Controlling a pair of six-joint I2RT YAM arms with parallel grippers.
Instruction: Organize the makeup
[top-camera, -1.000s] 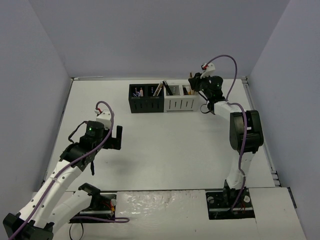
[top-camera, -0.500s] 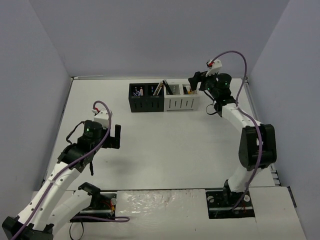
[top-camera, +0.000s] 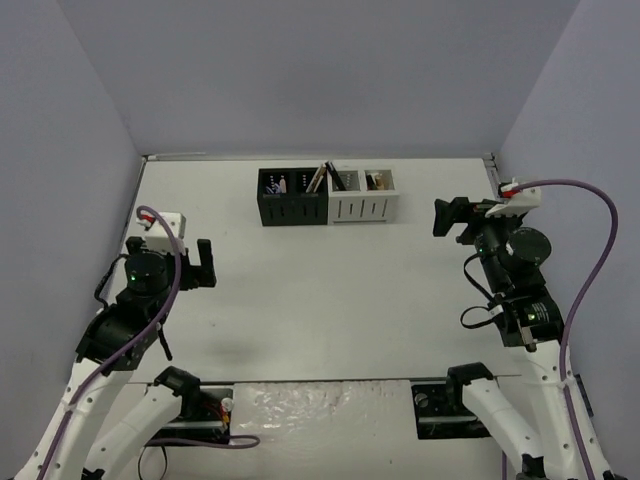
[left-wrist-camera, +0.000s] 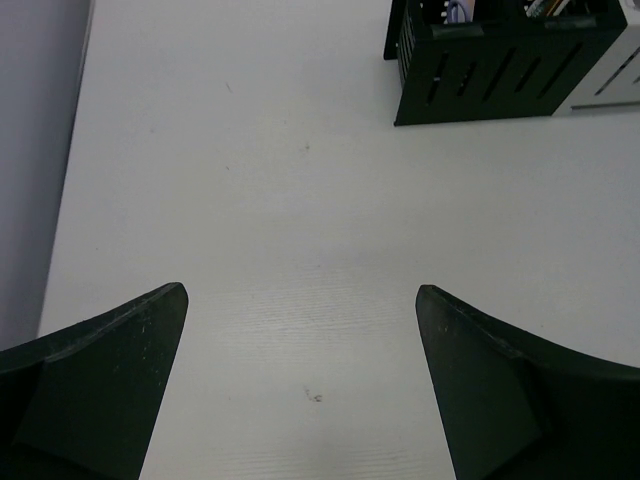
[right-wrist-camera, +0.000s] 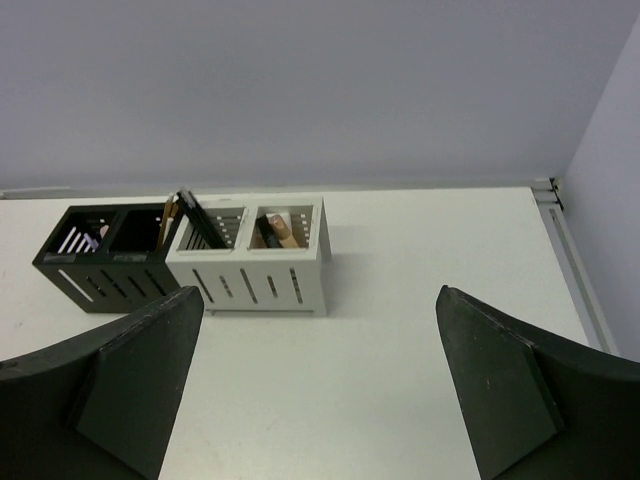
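Observation:
The makeup stands inside two slotted organizers at the back of the table. Dark pencils (right-wrist-camera: 188, 218) lean in the white organizer's (right-wrist-camera: 262, 283) left compartment, and a tan tube (right-wrist-camera: 283, 233) with a black item fills its right one. Lilac items (right-wrist-camera: 84, 239) lie in the black organizer (right-wrist-camera: 95, 282). From above, the pencils (top-camera: 318, 177) poke out between the black organizer (top-camera: 293, 208) and the white organizer (top-camera: 363, 208). My right gripper (right-wrist-camera: 320, 292) is open and empty, well in front of the white organizer. My left gripper (left-wrist-camera: 301, 291) is open over bare table.
The left gripper (top-camera: 200, 266) hangs near the left wall and the right gripper (top-camera: 450, 217) near the right wall. Grey walls close the table on three sides. A corner of the black organizer (left-wrist-camera: 500, 70) shows at the left wrist view's upper right.
My right gripper opened above the white organizer and drew back to the right and nearer. My left arm drew back to the left, still open.

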